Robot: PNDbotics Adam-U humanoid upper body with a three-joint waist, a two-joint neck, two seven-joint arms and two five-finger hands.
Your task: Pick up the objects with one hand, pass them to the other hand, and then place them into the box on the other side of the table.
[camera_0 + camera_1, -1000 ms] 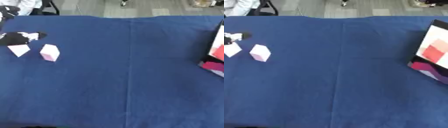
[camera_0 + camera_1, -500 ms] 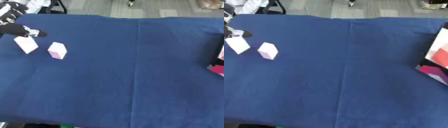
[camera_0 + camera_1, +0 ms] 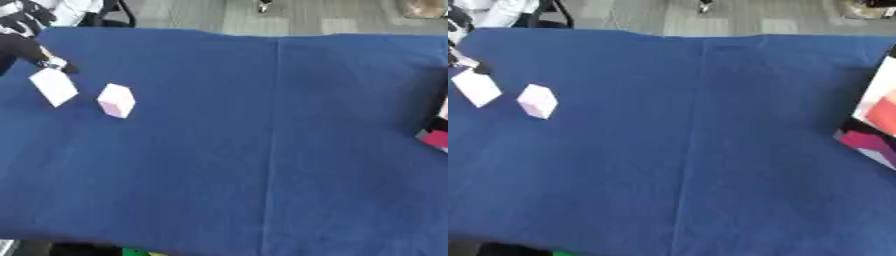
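Left hand (image 3: 26,47) open, white block (image 3: 54,86) lying just below fingertips (image 3: 58,65), pale pink block (image 3: 116,100) lying beside it on blue cloth (image 3: 262,140).

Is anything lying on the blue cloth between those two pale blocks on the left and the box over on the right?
Nothing visible does. Between the white block and pink block near the left hand and the box at the right edge, only blue tablecloth shows.

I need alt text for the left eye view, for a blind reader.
The robot's left hand is open near a white block at the blue table's far left; a pale pink block lies beside it. Part of a box shows at the right edge.
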